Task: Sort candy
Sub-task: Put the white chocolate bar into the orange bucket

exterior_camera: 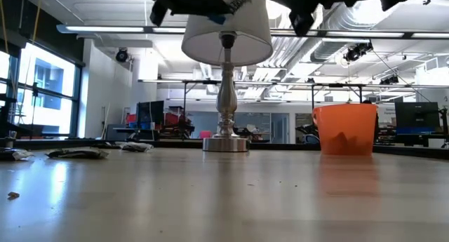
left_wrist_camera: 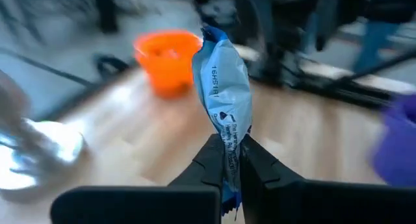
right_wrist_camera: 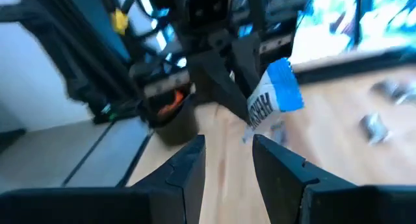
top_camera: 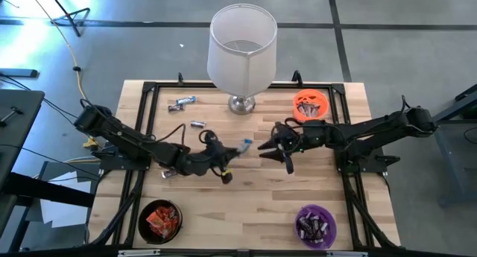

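- Candy first: my left hand [left_wrist_camera: 229, 160] has its two fingers pinched tight on the lower end of a silvery blue-white bar [left_wrist_camera: 225, 94], which stands upright out of the grip, lifted clear of the bench [top_camera: 246, 212].
- From above I see that left arm reaching in from the left edge, stretched high above the wood toward the bench's middle, the bar [top_camera: 245, 144] at its tip pointing toward the right arm.
- My right hand [right_wrist_camera: 227, 160] faces it from close by, fingers parted with a clear gap and nothing between them; the held bar [right_wrist_camera: 273, 100] sits just ahead of that gap.
- In the high view the right arm comes in from the right edge, its hand [top_camera: 274, 154] hovering near mid-bench, just short of the left one.
- Nearest me, a black bowl [top_camera: 159, 220] holds orange-red candy and a purple bowl [top_camera: 316, 225] holds dark-wrapped candy.
- Farther back, loose candy [top_camera: 182, 102] lies on the wood at the left, an orange bowl [top_camera: 311, 105] stands at the right, and a lamp [top_camera: 242, 48] stands between them at the far edge.
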